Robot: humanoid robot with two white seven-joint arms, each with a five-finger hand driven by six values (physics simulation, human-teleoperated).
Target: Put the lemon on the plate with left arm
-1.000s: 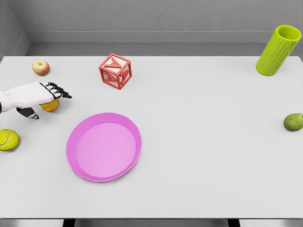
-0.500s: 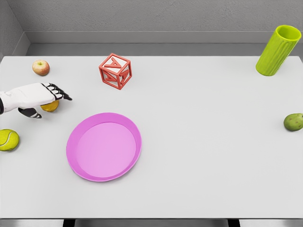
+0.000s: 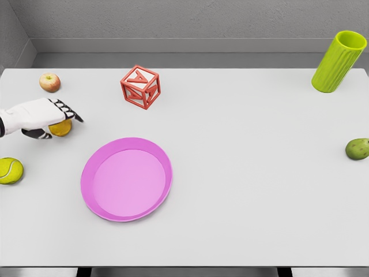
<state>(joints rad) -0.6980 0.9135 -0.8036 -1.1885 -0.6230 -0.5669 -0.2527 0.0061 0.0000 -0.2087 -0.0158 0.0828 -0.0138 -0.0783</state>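
The yellow lemon [image 3: 62, 130] lies on the white table [image 3: 242, 173] at the far left, partly hidden under my left hand [image 3: 57, 123]. That hand reaches in from the left edge with its dark-tipped fingers [image 3: 70, 112] starting to curl over the lemon and the thumb below it. The fingers are not closed round the fruit. The pink plate [image 3: 127, 179] sits to the lower right of the lemon, with nothing on it. My right arm does not show.
A small apple [image 3: 49, 82] sits behind the hand and a tennis ball [image 3: 10, 171] in front of it, near the left edge. A red open-frame cube [image 3: 140, 86] stands behind the plate. A green cup [image 3: 339, 61] and a green fruit [image 3: 357, 149] are far right.
My left hand has stayed nearly in place over the lemon, its fingers and thumb starting to curl in. Nothing else has moved.
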